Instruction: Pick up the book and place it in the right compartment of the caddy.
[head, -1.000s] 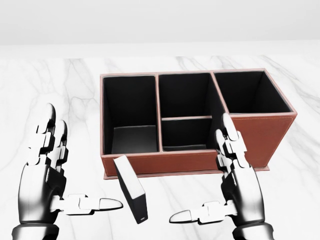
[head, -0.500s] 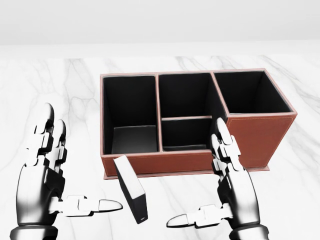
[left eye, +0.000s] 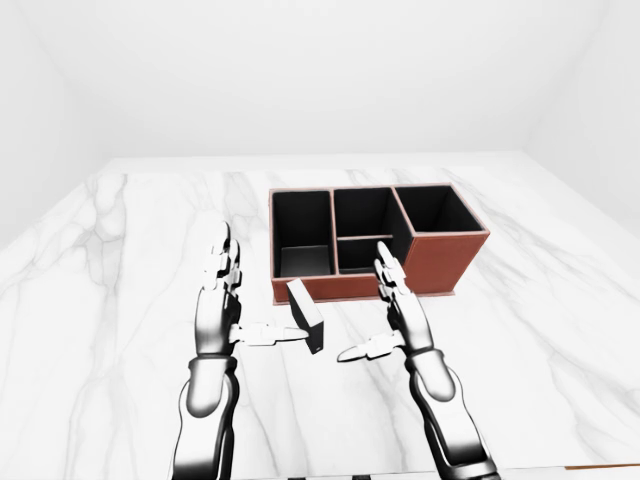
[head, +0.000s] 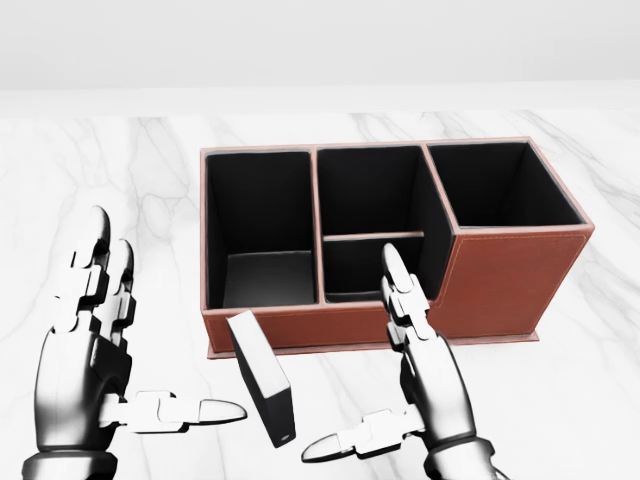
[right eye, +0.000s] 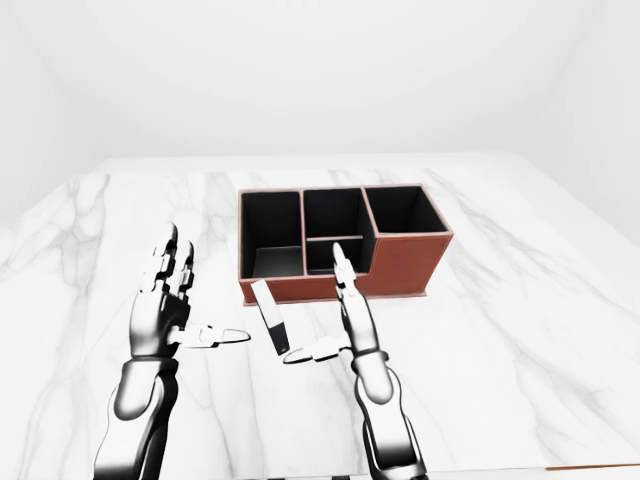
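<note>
One thin dark book (head: 262, 377) (upright, tilted), betw. open hands

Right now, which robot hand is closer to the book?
About even; the right may be slightly nearer. The right hand stands open to the right of the book, thumb pointing at it. The left hand is open on its left, thumb tip also just short of it.

Left hand (head: 85, 345) and right hand (head: 430, 375): three fingers each, built of glossy silver segments with darker joints between (thumb tips pale, pointed). Palms are plain white. Forearms (left eye: 205, 400) are rounded, white, tapered at the wrists.
</note>
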